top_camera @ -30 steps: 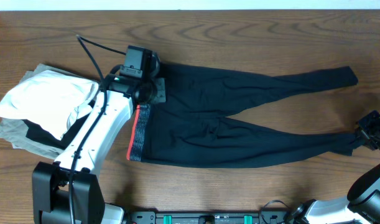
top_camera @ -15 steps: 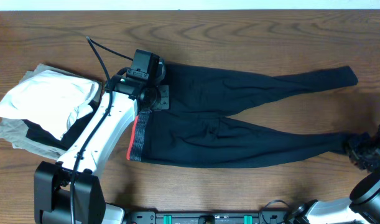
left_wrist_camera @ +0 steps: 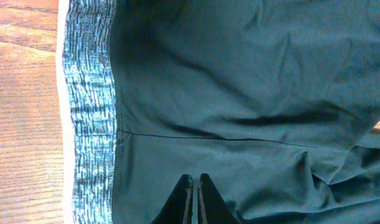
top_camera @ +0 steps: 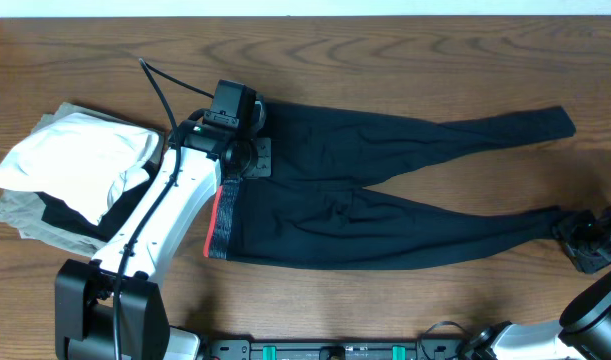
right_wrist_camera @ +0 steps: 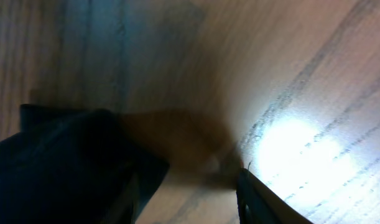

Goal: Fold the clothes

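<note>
Two grippers, one pair of black trousers (top_camera: pixel 405 215) spread flat, legs running away from the left gripper (left_wrist_camera: pixel 194 198) toward the right gripper (right_wrist_camera: pixel 185 190). Left jaws are pressed together, tips over the seat fabric just inside the waistband (left_wrist_camera: pixel 90 124). Right jaws stand apart, the near leg's cuff (right_wrist_camera: pixel 65 162) by its left finger, not pinched. Best move, I'd say: slide low under the hem, catch both layers, then close.

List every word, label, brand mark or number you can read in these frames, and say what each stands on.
No text can be read in any view.
The black trousers carry no print, and their waistband shows only a woven grey pattern.
The white shirt and wooden table bear no markings.
</note>
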Robot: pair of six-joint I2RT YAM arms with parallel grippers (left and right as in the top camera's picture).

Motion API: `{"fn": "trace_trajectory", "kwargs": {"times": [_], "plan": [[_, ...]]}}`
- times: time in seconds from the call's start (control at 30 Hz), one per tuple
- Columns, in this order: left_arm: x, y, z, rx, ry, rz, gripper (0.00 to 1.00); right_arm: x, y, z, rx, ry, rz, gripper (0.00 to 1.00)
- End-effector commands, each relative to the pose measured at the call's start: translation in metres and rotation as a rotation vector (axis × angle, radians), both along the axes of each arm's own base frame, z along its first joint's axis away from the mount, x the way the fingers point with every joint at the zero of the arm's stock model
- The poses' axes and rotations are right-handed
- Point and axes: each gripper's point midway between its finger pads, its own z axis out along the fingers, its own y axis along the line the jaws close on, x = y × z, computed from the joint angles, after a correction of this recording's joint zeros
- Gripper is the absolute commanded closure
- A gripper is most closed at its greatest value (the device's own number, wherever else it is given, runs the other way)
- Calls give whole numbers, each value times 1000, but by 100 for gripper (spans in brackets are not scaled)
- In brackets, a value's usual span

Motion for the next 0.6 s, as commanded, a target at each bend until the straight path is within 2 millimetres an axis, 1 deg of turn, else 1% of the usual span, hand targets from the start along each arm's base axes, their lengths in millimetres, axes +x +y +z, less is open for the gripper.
{"fn": "trace_trajectory", "kwargs": {"times": [0.0,0.1,0.17,0.37,0.4,0.43,0.57], "plan": [[-3,2,-7,21,15,-10,94,-1,26,-16,121,-25,24,52],[-3,2,-7,21,15,-10,94,4,38,-14,176,-60,89,56],[-3,3,-7,21,15,-10,94,4,41,-14,189,-62,88,57],[-4,3,-7,22,20,-10,95,8,35,-13,163,-77,90,54],[-4,3,-7,23,20,-10,93,8,34,-14,157,-75,89,53],[-4,3,-7,23,21,-11,94,8,33,-14,151,-75,89,52],[-5,3,-8,24,23,-10,94,11,25,-13,113,-78,89,51]]}}
